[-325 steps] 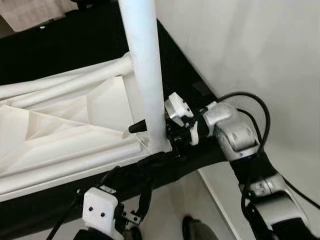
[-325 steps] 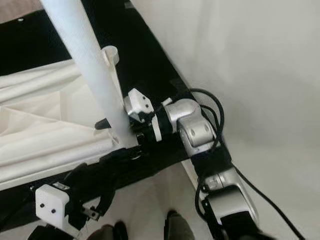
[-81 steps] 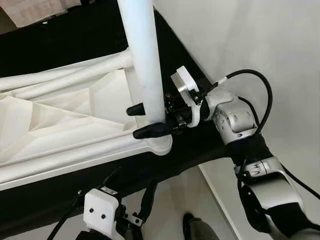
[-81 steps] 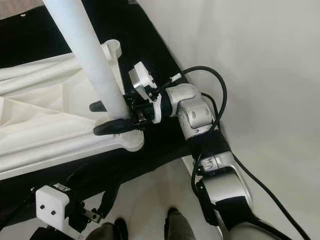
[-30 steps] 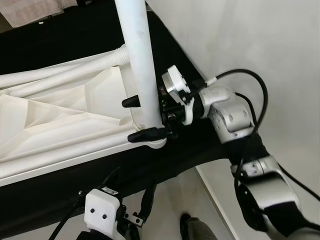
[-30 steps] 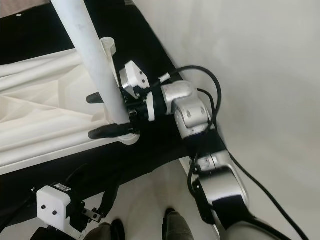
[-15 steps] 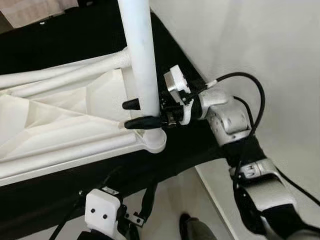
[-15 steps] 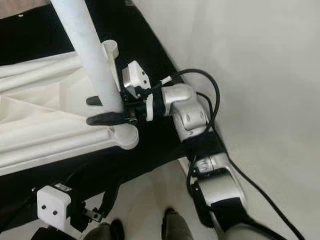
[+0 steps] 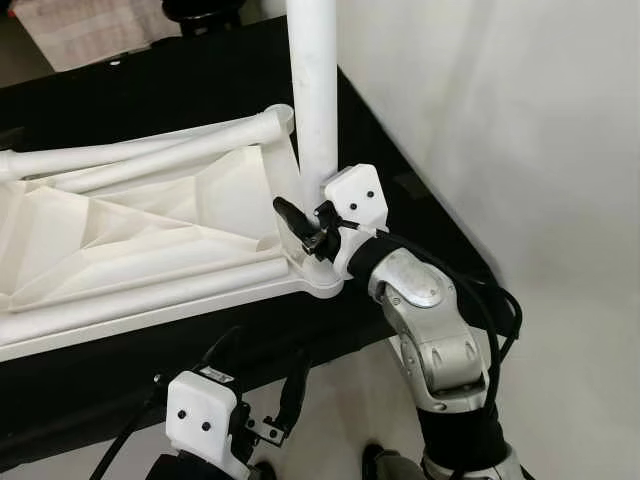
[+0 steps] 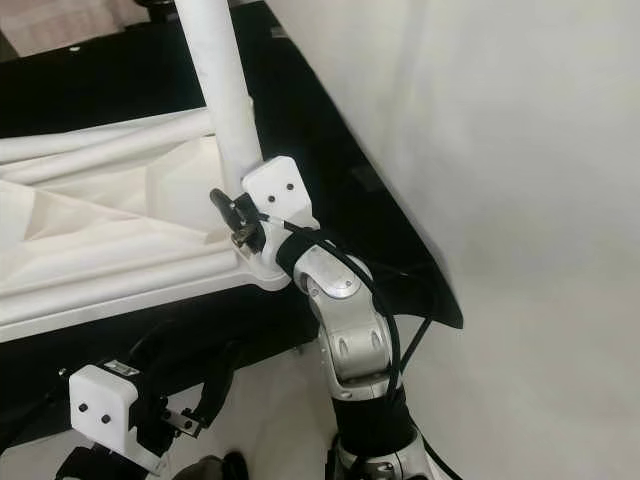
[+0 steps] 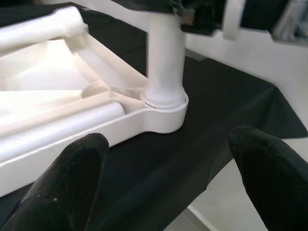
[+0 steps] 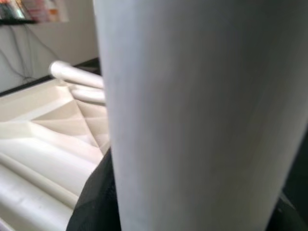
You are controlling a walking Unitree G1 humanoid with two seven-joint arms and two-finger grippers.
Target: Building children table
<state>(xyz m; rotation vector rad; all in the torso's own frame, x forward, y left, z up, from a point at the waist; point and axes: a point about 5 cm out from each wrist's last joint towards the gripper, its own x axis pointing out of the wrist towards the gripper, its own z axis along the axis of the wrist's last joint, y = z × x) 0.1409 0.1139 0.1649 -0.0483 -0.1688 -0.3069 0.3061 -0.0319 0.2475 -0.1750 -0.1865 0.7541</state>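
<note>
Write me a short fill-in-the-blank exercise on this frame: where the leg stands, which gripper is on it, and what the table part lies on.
The white leg stands upright in the corner ____ of the upturned tabletop.
The ____ gripper is closed around the leg just above its base.
The tabletop rests on a ____ cloth.
The left gripper hangs below the edge with its fingers ____.

Missing words: socket; right; black; open
</note>
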